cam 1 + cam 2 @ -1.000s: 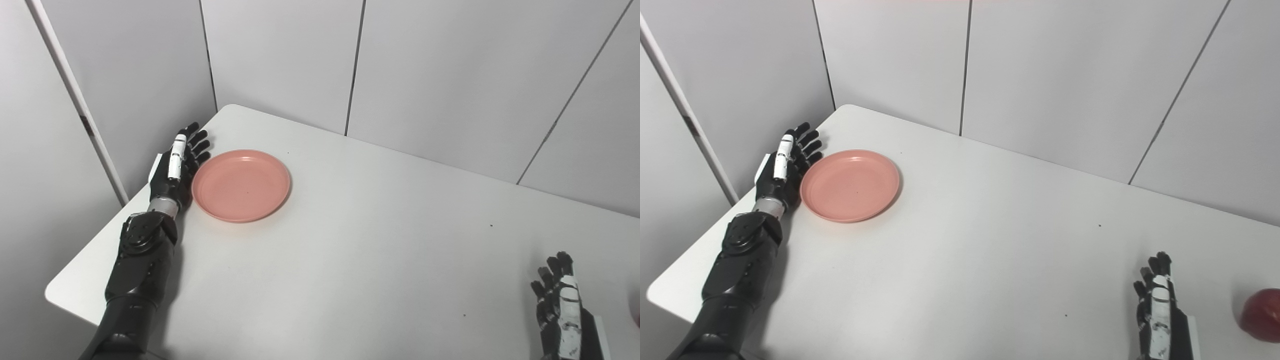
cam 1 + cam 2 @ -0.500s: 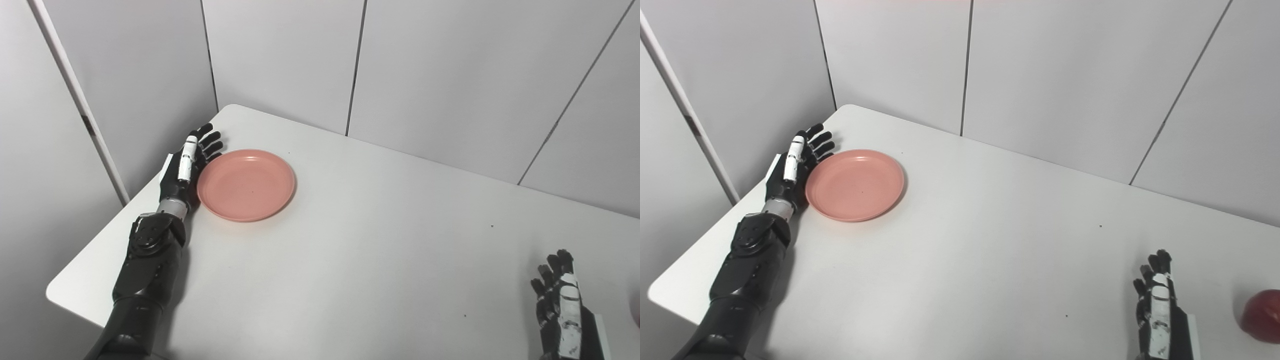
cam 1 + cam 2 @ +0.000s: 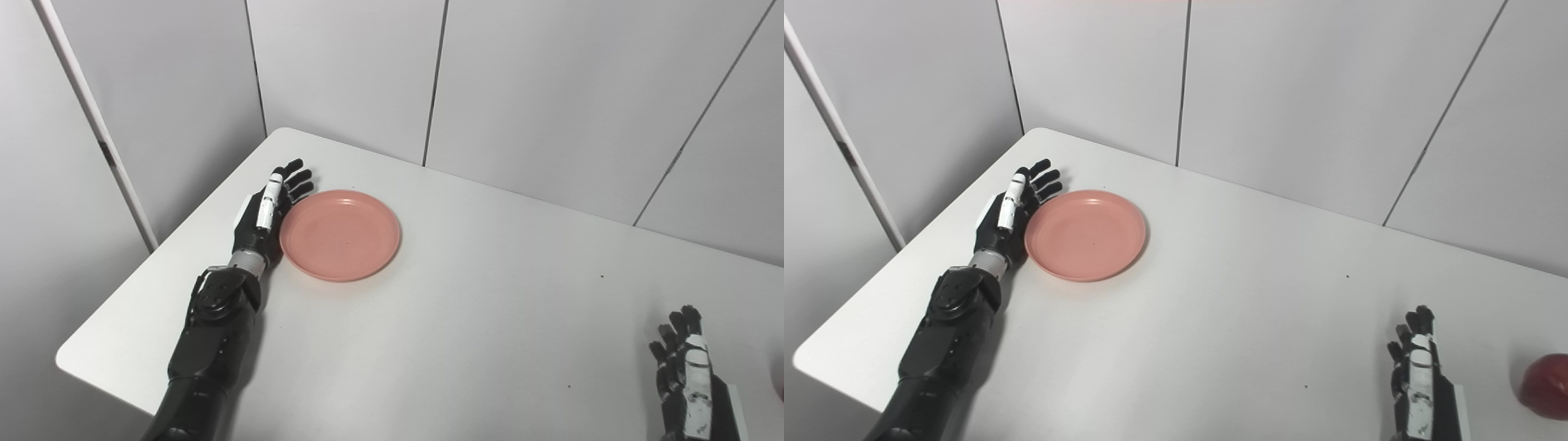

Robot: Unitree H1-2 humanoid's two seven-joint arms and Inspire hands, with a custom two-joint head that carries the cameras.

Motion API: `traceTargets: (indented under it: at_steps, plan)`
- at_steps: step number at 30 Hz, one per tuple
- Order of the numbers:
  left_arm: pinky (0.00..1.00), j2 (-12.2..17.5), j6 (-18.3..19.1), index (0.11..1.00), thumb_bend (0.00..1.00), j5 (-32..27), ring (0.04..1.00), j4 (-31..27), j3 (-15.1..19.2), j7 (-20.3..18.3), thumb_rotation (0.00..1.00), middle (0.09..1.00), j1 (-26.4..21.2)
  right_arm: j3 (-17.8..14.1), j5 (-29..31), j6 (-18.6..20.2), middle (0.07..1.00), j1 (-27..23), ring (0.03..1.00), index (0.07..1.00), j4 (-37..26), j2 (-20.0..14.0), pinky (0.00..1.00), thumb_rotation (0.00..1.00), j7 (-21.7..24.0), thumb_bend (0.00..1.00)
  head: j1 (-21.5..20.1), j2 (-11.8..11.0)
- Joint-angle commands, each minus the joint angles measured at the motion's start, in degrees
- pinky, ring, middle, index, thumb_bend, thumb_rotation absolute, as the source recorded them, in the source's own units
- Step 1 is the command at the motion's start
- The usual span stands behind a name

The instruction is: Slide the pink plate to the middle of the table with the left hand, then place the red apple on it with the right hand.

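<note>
The pink plate (image 3: 340, 234) lies flat on the white table (image 3: 465, 318), left of its middle. My left hand (image 3: 267, 206) stands on edge with its fingers stretched out, open, pressed flat against the plate's left rim. My right hand (image 3: 1421, 383) rests open near the front right, fingers pointing away from me. The red apple (image 3: 1545, 386) sits at the right edge of the right eye view, a short way to the right of that hand; the left eye view shows only a sliver of it.
Grey wall panels (image 3: 520, 92) run close behind the table's far edge and along its left side. The table's left edge (image 3: 153, 257) slants down beside my left forearm.
My left hand has pushed the pink plate to the right, away from the table's left edge. The right hand and the apple have stayed put.
</note>
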Motion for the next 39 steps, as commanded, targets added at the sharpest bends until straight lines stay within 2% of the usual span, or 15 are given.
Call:
traceTargets:
  at_steps: [1,10,18,25,34,39]
  plan:
    - [0.89,-0.53,1.8,0.858,0.3,0.2,0.889,-0.25,-0.61,0.22,1.0,0.885,-0.13,-0.03,0.06,-0.7,1.0,-0.82,1.0,1.0,-2.41,0.25,1.0,1.0,0.07,0.14,-0.09,0.19]
    - [0.89,-1.74,3.9,0.871,0.28,0.61,0.896,-1.61,-1.99,0.09,1.0,0.893,-0.33,0.15,-0.59,-0.19,1.0,-0.78,1.0,1.0,-3.1,0.63,1.0,1.0,-0.44,0.13,-0.6,0.64]
    - [0.89,-2.21,2.92,0.867,0.27,1.02,0.892,-0.02,-3.56,-0.91,1.0,0.889,-0.88,0.36,-1.29,0.26,1.0,-0.63,1.0,1.0,-3.5,0.8,1.0,1.0,-0.61,0.14,-1.19,1.09]
    - [0.87,-4.27,3.63,0.854,0.32,0.89,0.879,1.03,-4.07,-0.77,1.0,0.879,-1.36,0.38,-0.54,-0.61,1.0,-0.6,1.0,1.0,-3.07,0.82,1.0,1.0,-0.19,0.17,-1.79,1.55]
    - [0.9,-5.95,3.36,0.873,0.33,1.3,0.89,1.65,-6.06,-2.17,1.0,0.891,-1.02,0.36,-0.43,-0.6,1.0,-0.69,1.0,1.0,-2.78,0.86,1.0,1.0,-0.37,0.19,-2.61,2.26]
    - [0.88,-7.65,4.59,0.862,0.33,1.28,0.88,0.49,-6.6,-2.02,1.0,0.88,-0.43,0.38,-0.69,-1.45,1.0,-0.84,1.0,1.0,-1.89,0.49,1.0,1.0,-0.07,0.2,-2.69,2.82]
